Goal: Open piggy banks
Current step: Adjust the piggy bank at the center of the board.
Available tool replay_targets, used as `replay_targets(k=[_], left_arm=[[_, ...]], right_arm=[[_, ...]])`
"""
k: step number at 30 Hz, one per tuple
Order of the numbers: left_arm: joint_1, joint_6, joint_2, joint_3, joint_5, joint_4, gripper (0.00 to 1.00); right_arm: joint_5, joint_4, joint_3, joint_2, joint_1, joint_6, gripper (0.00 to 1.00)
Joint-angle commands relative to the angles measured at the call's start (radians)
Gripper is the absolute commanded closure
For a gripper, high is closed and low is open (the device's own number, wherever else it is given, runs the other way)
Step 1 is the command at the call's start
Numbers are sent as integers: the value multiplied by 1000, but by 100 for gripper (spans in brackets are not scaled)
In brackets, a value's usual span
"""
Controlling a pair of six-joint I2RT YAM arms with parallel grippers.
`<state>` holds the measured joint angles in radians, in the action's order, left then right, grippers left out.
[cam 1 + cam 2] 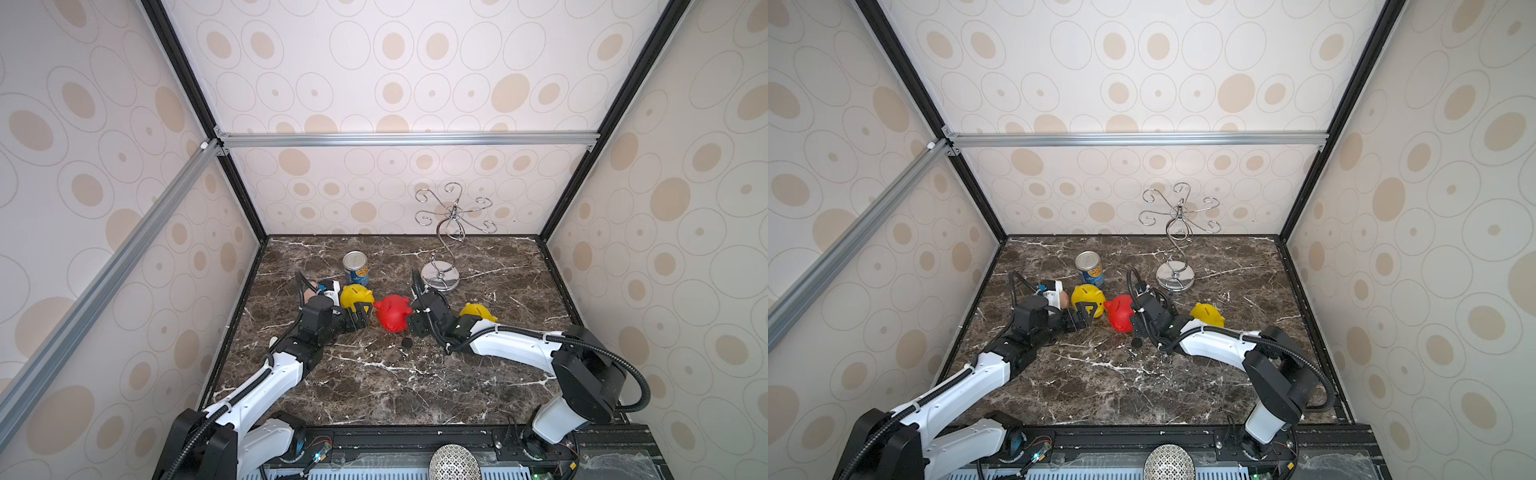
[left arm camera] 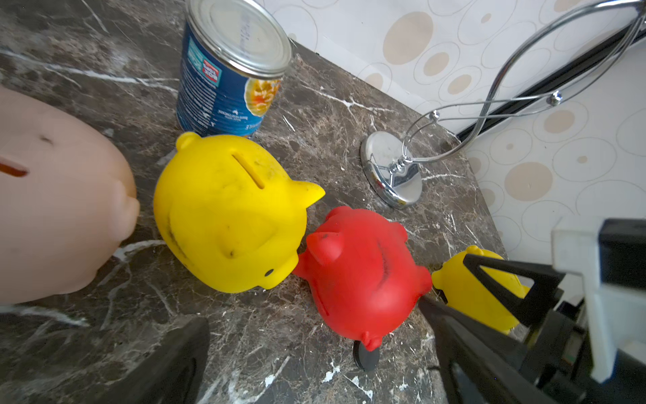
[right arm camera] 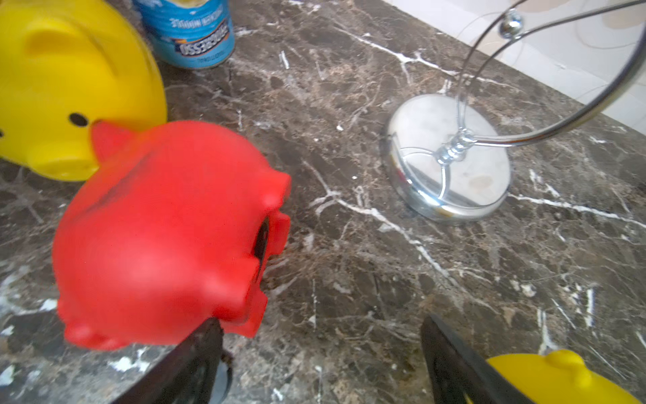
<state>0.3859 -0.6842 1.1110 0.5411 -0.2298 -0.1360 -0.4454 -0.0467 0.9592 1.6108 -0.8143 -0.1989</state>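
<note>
Dark marble table (image 1: 374, 386), boxed in by spotted wallpaper (image 1: 415, 83), carries a row of four piggy banks between two robot arms. At the back stand a blue-labelled can (image 1: 355, 268), lid sealed and contents unseen, and a chrome stand (image 1: 440, 279) with curled hooks.

From the robot's left:
- **Pink pig** (image 2: 59, 210): upright, largely hidden behind the left arm (image 1: 286, 365) in both top views.
- **Yellow pig** (image 1: 356, 296): upright just in front of the can, slot up, smudged with dark marks.
- **Red pig** (image 1: 392, 318): tipped on its side, its ear at the yellow pig's snout.
- **Second yellow pig** (image 1: 478, 311): partly covered by the right arm (image 1: 515, 343).

The red pig's belly hole (image 3: 260, 241) gapes dark, its inside not visible. A black round plug (image 1: 407, 343) lies loose on the table just beside it.

Left end effector (image 1: 362, 316) hovers by the yellow pig, jaws spread wide, holding nothing. Right end effector (image 1: 415, 326) sits at the red pig's open underside, jaws wide apart and empty, one finger (image 3: 195, 353) just beside the blurred red body.
</note>
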Motion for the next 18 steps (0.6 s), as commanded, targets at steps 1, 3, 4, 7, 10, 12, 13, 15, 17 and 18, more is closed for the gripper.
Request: replay_targets(k=[1, 3, 4, 7, 10, 12, 13, 15, 17, 18], left_arm=[[27, 50, 43, 61, -50, -18, 0], [47, 64, 76, 92, -50, -11, 0], [57, 70, 93, 107, -52, -12, 1], [75, 71, 135, 142, -45, -28, 1], [88, 77, 198, 186, -55, -34, 1], [103, 87, 247, 221, -63, -27, 3], [113, 95, 271, 242, -61, -21, 4], [130, 105, 308, 269, -39, -2, 5], [143, 109, 339, 285, -27, 8, 7], [148, 110, 349, 287, -18, 8, 7]], right_arm=[[-17, -51, 15, -27, 35, 9, 10], [3, -44, 10, -46, 44, 10, 11], [11, -45, 12, -54, 44, 11, 12], [40, -57, 11, -67, 45, -6, 13], [96, -43, -6, -84, 44, -29, 14], [133, -20, -18, -80, 44, -42, 15], [157, -11, -20, -73, 44, -46, 15], [203, 12, -22, -51, 45, -52, 17], [240, 34, -25, -28, 47, -62, 18], [254, 44, -25, -20, 47, -62, 19]])
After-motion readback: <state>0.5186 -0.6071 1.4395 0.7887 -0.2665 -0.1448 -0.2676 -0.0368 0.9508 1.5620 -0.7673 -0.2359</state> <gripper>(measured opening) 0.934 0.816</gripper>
